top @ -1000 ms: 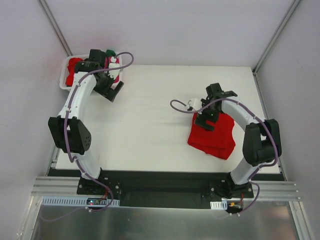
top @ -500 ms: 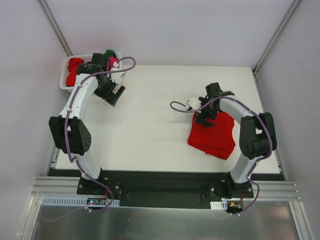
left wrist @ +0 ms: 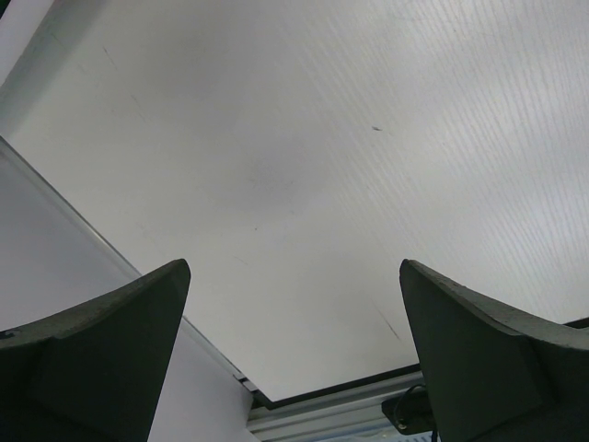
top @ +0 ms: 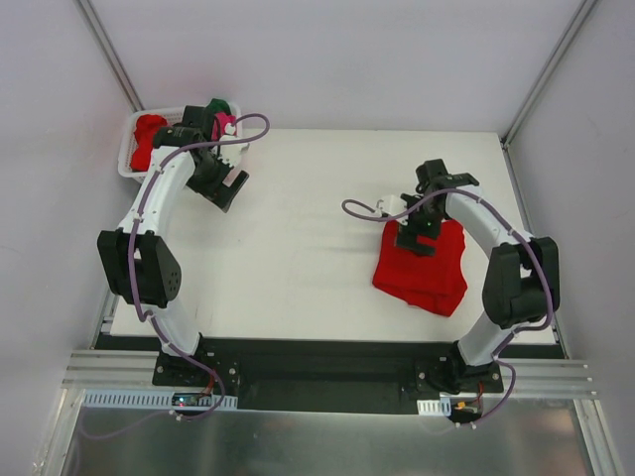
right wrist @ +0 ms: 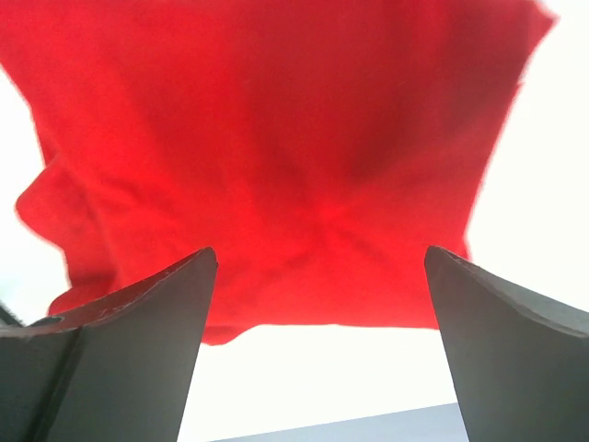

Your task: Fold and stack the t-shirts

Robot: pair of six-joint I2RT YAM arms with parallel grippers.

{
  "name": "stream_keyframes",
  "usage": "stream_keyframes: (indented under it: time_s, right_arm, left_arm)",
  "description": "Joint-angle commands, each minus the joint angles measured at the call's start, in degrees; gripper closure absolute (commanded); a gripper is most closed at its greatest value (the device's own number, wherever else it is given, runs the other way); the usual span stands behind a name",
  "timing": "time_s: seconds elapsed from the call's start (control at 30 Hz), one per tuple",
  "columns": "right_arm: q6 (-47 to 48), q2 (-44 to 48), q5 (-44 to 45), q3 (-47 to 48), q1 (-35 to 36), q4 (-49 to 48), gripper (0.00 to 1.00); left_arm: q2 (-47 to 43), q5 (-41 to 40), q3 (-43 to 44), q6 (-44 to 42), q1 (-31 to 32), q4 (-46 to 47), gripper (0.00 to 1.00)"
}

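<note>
Red, pink and green shirts sit bunched in the basket at far left; our left gripper hangs just beside it, fingers spread, holding nothing. On the right, a folded red shirt lies on the table under our right gripper, fingers apart too. We reckon the next grab should pinch just one shirt, near a shoulder.
</note>
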State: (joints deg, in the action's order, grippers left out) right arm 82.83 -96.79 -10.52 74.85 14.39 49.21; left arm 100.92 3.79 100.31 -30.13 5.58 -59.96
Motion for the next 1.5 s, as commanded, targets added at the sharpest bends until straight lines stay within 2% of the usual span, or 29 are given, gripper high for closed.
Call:
stream_keyframes:
  time_s: [0.0,0.3,0.73,1.17,1.47]
  right_arm:
    - [1.72,4.33,-1.69,-3.64,-0.68,4.67,0.0]
    - [2.16,0.13,-1.43,-6.73,-0.77,1.24,0.0]
    - [7.35,-10.17,2.0,0.03,-2.87,3.88,0.0]
    - [10.69,-6.48,6.22,-8.49,-9.9,7.12,0.0]
    - [15.34,-0.42,9.99,-14.9,-16.14,9.24,0.0]
  left_arm:
    - [-0.03,-0.45,1.82,-0.28,0.22,-1.21,0.01]
    - [0.15,-0.72,1.2,-0.28,0.22,-1.3,0.01]
    - [0.76,-1.33,1.29,-0.37,1.01,-1.3,0.01]
    - [3.66,-0.8,4.01,-0.28,2.5,-1.3,0.01]
    - [4.98,-0.19,5.16,-0.28,3.64,-1.3,0.01]
